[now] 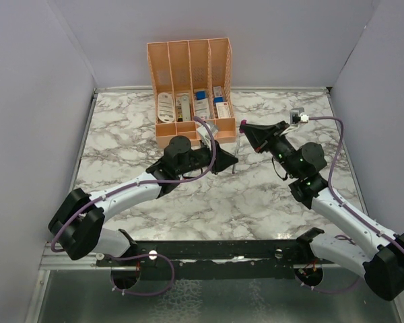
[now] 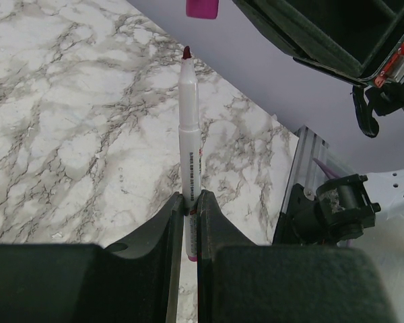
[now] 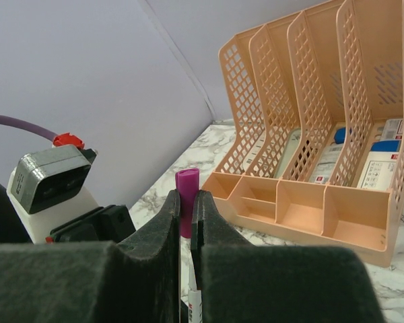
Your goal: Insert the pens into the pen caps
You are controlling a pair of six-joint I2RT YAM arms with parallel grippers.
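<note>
Over the marble surface (image 1: 256,202), near the peach organiser (image 1: 188,67), the left claw (image 2: 190,200) is clamped on a pen (image 2: 188,114) and the right claw (image 3: 186,202) on the magenta cap (image 3: 186,183), the pen's tip just short of the cap, not yet inserted

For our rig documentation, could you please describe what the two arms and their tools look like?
The left arm and right arm have white shells, black joints and a purple cable each. Green lights glow on the right arm. The left tool and right tool each have two matte black fingers.
</note>
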